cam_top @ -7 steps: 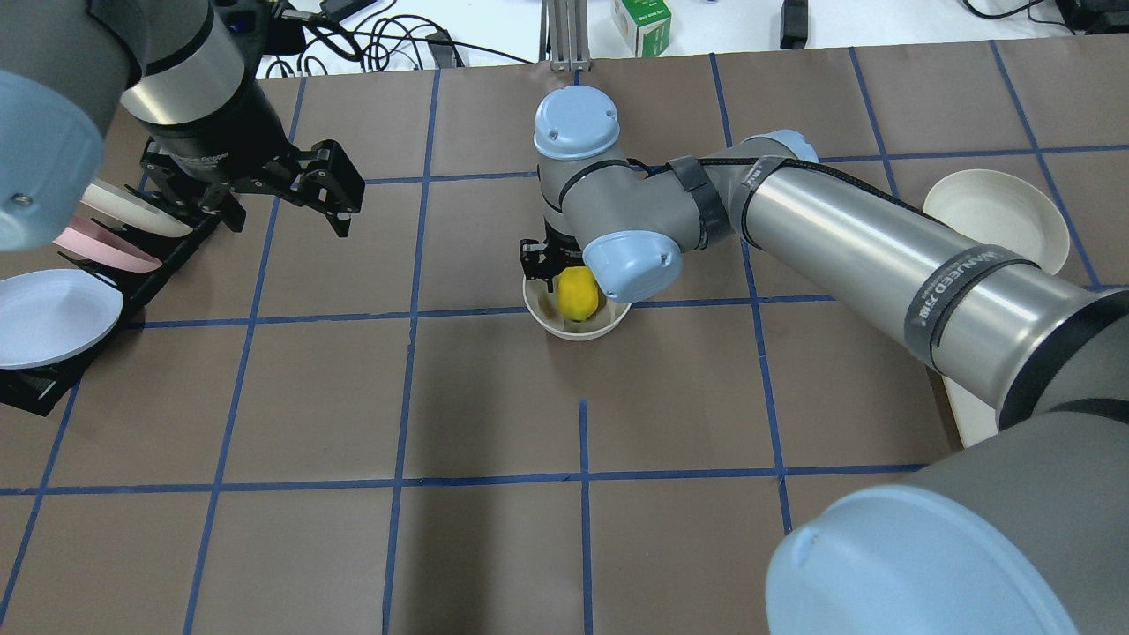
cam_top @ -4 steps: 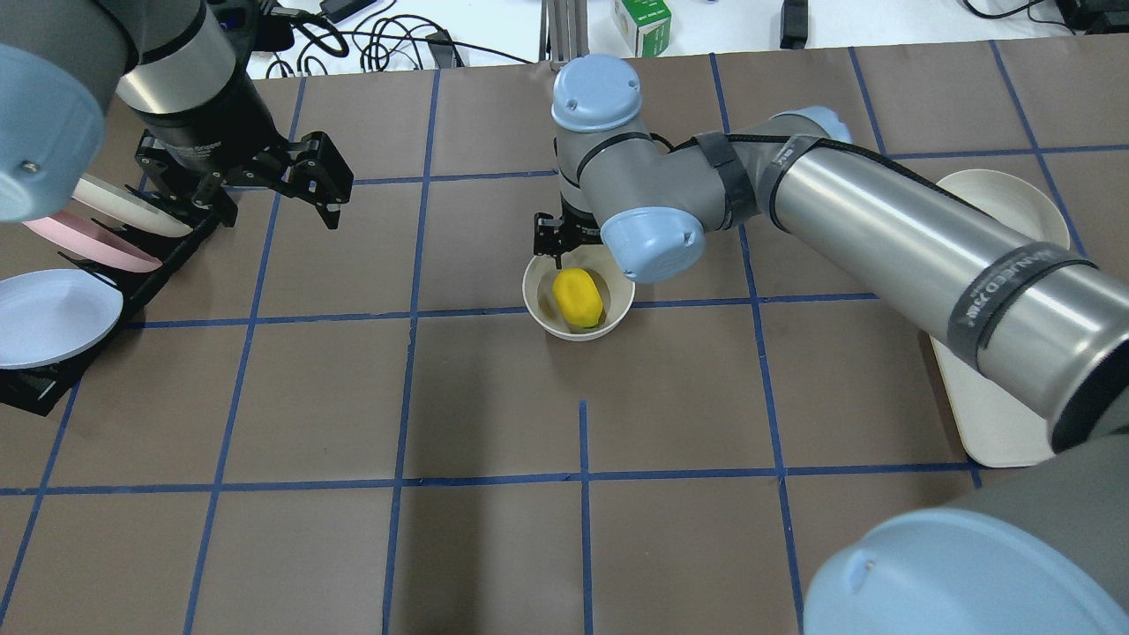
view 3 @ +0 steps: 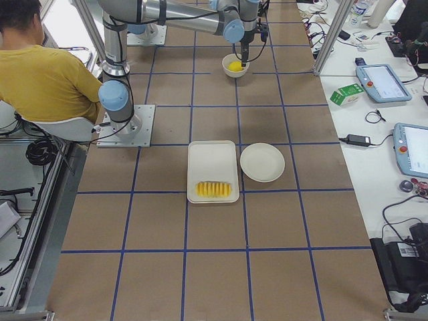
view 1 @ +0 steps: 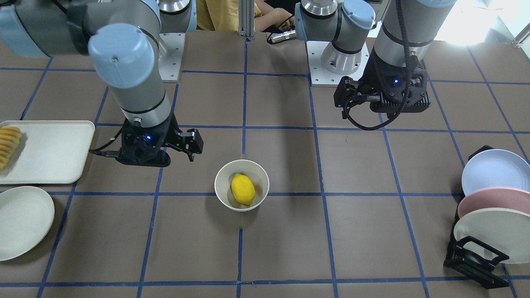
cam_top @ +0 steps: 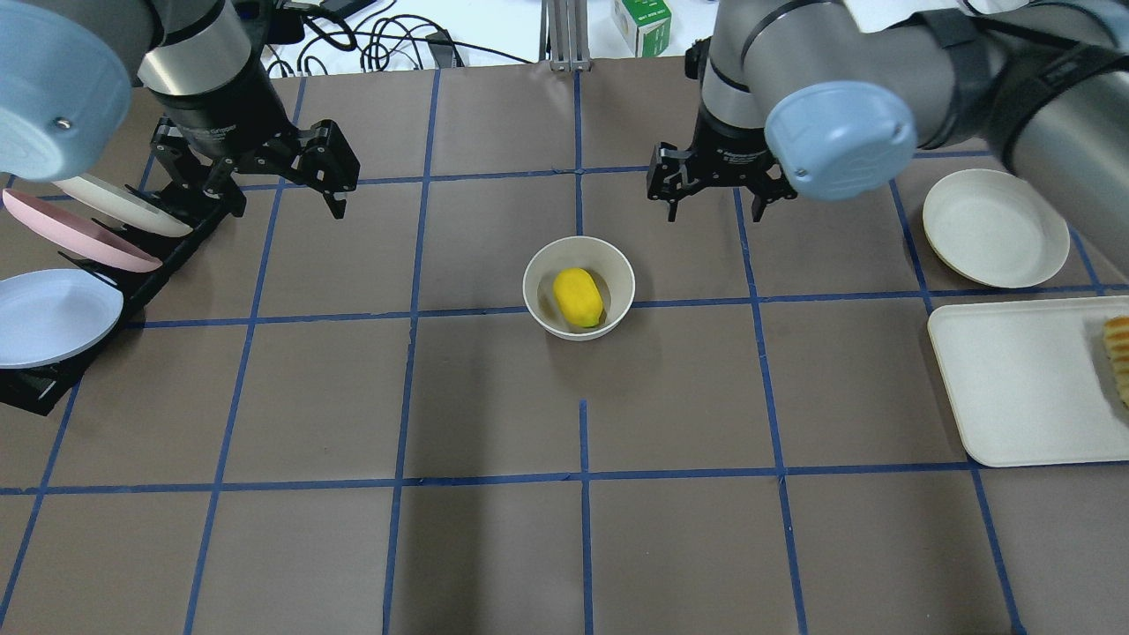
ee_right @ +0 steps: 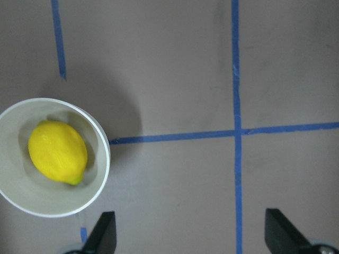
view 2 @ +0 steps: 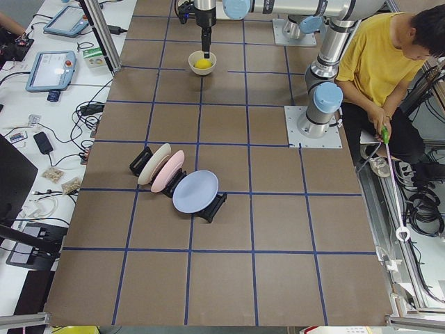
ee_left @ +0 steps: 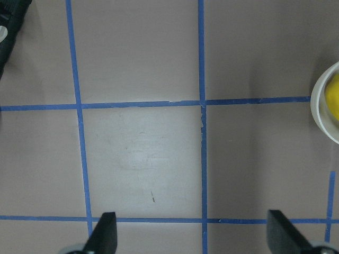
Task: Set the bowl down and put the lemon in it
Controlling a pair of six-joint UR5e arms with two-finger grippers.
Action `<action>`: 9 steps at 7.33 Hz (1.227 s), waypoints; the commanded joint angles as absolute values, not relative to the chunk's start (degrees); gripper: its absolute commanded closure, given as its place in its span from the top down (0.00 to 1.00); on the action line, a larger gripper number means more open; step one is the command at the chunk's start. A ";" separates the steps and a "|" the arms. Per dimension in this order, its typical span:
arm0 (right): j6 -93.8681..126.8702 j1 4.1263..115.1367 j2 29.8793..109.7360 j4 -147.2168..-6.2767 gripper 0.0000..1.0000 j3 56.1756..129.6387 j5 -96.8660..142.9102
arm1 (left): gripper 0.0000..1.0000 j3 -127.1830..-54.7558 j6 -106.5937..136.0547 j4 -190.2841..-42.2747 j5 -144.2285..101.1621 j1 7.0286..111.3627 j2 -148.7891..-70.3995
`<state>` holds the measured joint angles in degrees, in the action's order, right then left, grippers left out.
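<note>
The off-white bowl (cam_top: 533, 275) stands upright near the table's middle, with the yellow lemon (cam_top: 578, 297) lying inside it. Both also show in the front view, the bowl (view 1: 220, 182) and the lemon (view 1: 243, 189), and in the right wrist view, the bowl (ee_right: 104, 154) and the lemon (ee_right: 57, 152). My right gripper (cam_top: 714, 208) is open and empty, raised behind and to the right of the bowl. My left gripper (cam_top: 265, 190) is open and empty at the far left, by the plate rack. The left wrist view catches only the bowl's edge (ee_left: 321, 114) and part of the lemon.
A black rack (cam_top: 150, 273) at the left holds blue, pink and cream plates. A flat cream plate (cam_top: 992, 227) and a cream tray (cam_top: 1014, 379) with a ridged bread roll sit at the right. A seated person (view 2: 386, 62) is beside the robot's base.
My right gripper has lifted off the lemon and drawn away up and to the right, leaving the lemon in the bowl. My left gripper has shifted slightly toward the far edge.
</note>
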<state>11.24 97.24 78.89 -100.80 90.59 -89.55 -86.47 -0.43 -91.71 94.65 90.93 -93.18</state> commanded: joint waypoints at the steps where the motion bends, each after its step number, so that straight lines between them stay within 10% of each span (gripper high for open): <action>1: 9.50 94.23 85.67 -92.05 1.00 90.70 -89.74 | 1.00 -86.22 -0.09 -91.76 94.48 91.32 -93.34; 9: 5.18 91.93 89.91 -86.66 1.00 89.91 -88.85 | 1.00 -86.22 -0.09 -91.58 90.19 90.44 -90.00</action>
<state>4.50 91.80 89.85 -86.63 89.98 -88.86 -86.00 -0.17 -91.63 91.61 90.84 -90.47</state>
